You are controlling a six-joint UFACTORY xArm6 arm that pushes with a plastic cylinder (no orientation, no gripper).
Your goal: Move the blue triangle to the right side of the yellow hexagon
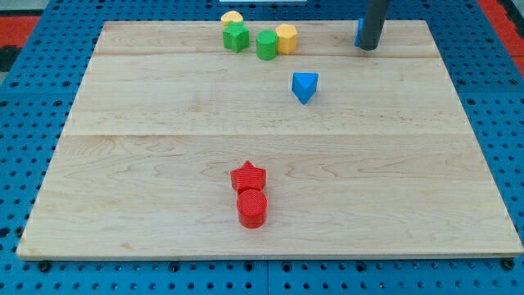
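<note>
Blue triangle (304,86) on board (164,164), apart from yellow hexagon (286,38)

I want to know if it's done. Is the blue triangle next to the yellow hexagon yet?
Not yet. The blue triangle sits alone, apart from the yellow hexagon, lower and to the view's right. My tip is farther right.

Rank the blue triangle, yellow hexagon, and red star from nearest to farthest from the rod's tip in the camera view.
From my tip:
1. blue triangle, below and to the view's left.
2. yellow hexagon, left along the top edge.
3. red star, far toward the view's bottom.

Blue triangle (304,86), yellow hexagon (286,38) (pale wood-grain board (164,164))
</note>
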